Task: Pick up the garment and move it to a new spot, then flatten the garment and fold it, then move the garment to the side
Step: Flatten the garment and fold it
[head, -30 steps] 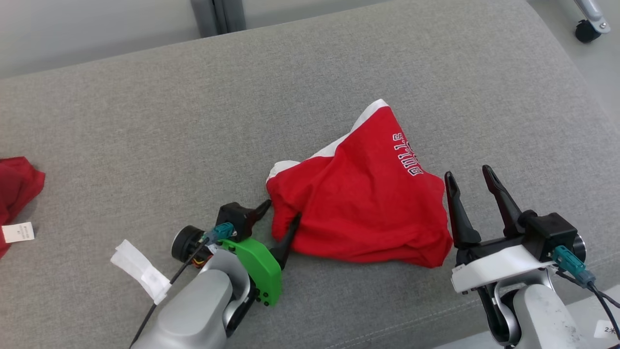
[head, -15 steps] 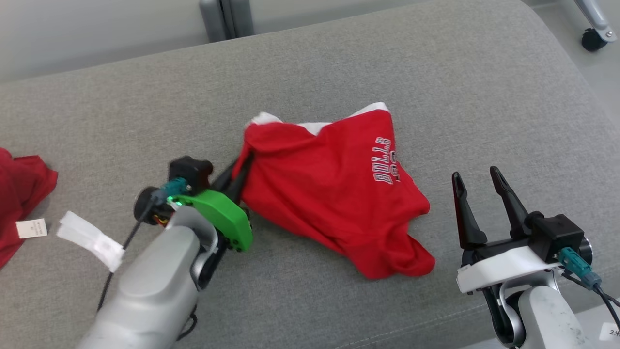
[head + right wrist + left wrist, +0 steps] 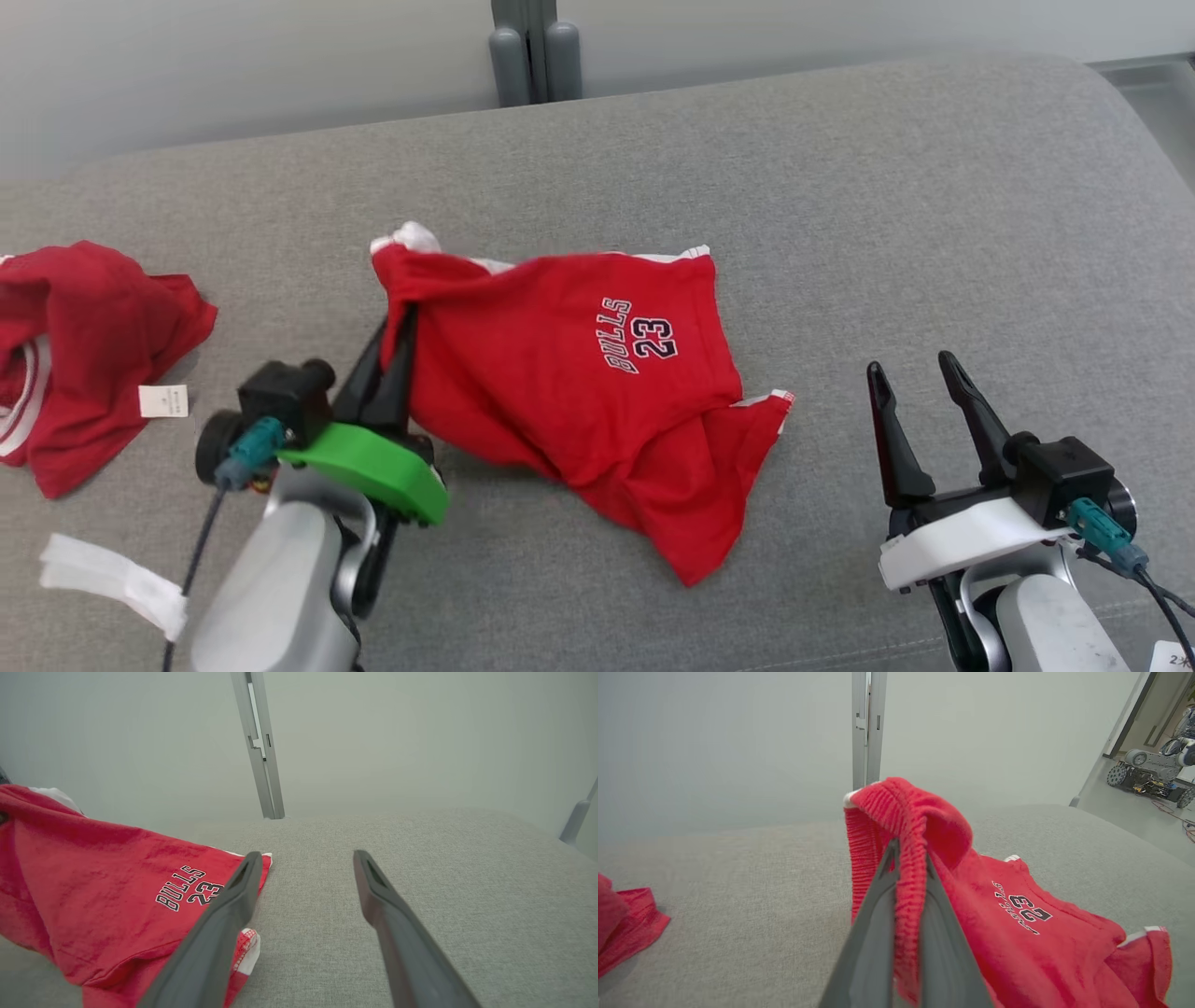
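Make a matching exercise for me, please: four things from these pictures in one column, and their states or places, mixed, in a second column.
1 left gripper
2 right gripper
3 garment
4 second red cloth

a open, holding nothing
b far left in the head view
c shut on the garment's edge
d shows the number 23

Pairs: 1-c, 2-a, 3-d, 4-b

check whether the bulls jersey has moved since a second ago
Yes. The left hand has dragged the Bulls jersey toward the robot's left: its pinched corner lay right of the grey post, now left of it.
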